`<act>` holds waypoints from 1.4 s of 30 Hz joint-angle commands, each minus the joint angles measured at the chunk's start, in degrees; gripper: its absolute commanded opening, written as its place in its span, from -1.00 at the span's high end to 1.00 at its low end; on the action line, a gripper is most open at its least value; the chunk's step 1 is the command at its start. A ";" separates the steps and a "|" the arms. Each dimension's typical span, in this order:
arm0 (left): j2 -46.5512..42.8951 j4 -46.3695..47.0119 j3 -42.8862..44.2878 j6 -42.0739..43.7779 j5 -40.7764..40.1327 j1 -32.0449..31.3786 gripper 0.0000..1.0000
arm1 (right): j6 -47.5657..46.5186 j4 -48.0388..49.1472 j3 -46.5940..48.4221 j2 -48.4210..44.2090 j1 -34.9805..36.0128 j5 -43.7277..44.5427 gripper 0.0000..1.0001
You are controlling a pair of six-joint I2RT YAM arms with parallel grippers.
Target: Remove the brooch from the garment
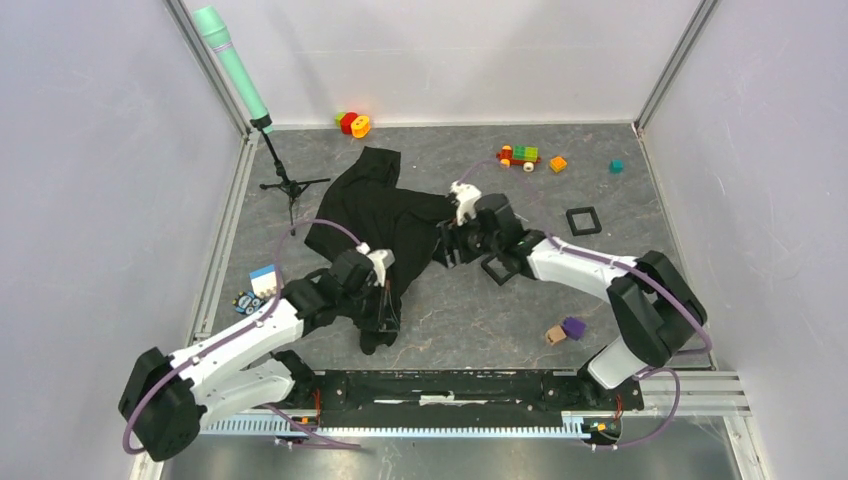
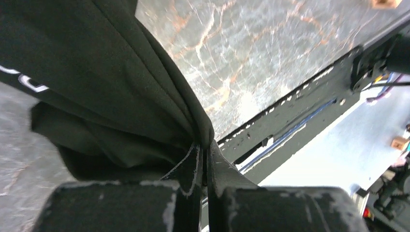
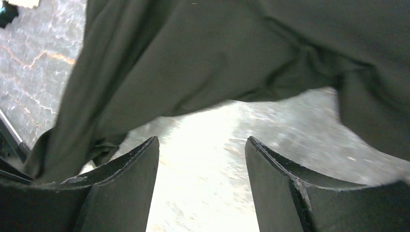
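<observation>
**Top external plus both wrists: shirt pinched at left, brooch unsighted**

Top external view: the garment (image 1: pixel 380 205) lies crumpled on the bench (image 1: pixel 480 320), and its near end is drawn into a narrow tail that runs to the left pincer (image 1: pixel 385 310). The right pincer (image 1: pixel 447 245) sits at the cloth's edge on the side away from the left one.

Left wrist: the left pincer (image 2: pixel 202 145) is clamped on a gathered fold of the garment (image 2: pixel 111 87). The cloth rises from the tips in tight pleats. Judgement: this grip serves to move the shirt, and is about to let it go.

Right wrist: the right pincer (image 3: pixel 202 140) stands with its fingers apart and nothing between them. The garment (image 3: pixel 217 53) hangs as a curtain just beyond the tips, and bare bench shows under it. Judgement: it is poised to search or to pick, not to hold.

Look of the garment: matte black, soft and heavily creased. A scrap of white print (image 2: pixel 29 84) shows to the left of the left pincer.

Brooch: not seen in any view. It is probably hidden in a fold or on the underside, but I cannot tell where. Judgement: the shirt needs spreading or turning before any pick.
</observation>
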 commanded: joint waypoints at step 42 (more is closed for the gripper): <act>-12.38 18.44 -12.36 -15.11 -18.35 24.08 -0.68 | 5.81 -10.09 27.54 25.06 22.93 20.38 0.09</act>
